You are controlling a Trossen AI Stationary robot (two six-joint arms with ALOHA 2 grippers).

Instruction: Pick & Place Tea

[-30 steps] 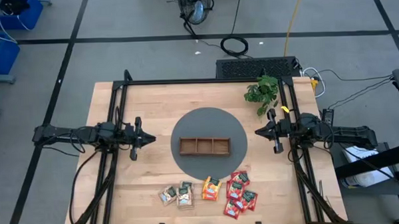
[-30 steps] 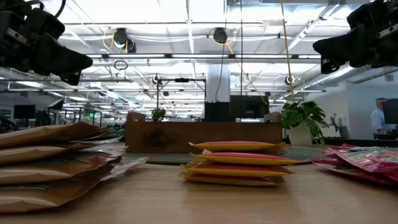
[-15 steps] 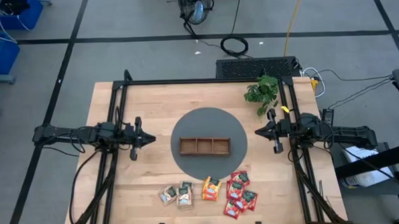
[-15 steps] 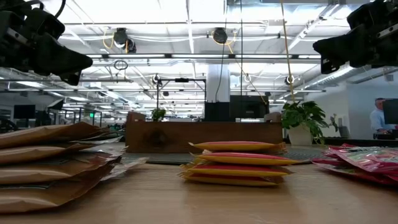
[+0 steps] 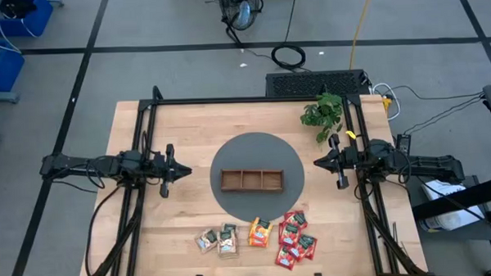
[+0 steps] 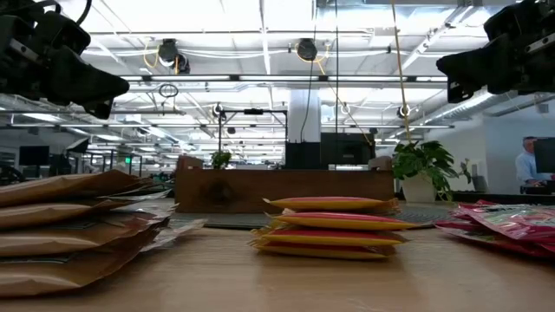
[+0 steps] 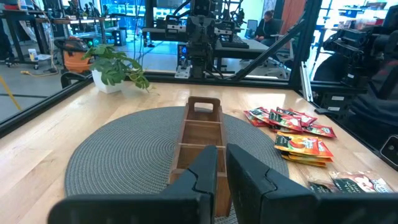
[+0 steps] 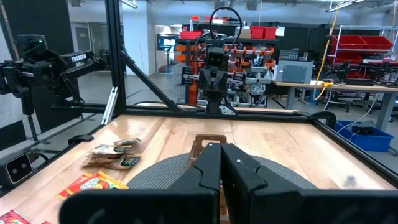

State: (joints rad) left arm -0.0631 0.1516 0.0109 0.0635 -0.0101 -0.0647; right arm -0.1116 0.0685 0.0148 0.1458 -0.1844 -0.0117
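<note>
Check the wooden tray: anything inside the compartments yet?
In the high view, the wooden tray shows three compartments with bare wood; no tea sachets inside. In the left wrist view, the pincer fingers cover the nearest compartment.

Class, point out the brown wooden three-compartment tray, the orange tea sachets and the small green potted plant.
brown wooden three-compartment tray (image 5: 252, 180): high view, middle compartment.
orange tea sachets (image 5: 259, 232): high view, top sachet's face.
small green potted plant (image 5: 322, 113): high view, leaves.

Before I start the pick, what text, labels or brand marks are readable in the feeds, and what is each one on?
"TRIOSSEN": not quite; it reads "TROSSEN", white letters on a separate arm beyond the table frame, at the left edge of the right wrist view.
Dark labels on the red sachets, orange sachets and tan-and-green sachets: printing too small to read.
Wooden tray, round grey mat, potted plant: no text visible.
</note>
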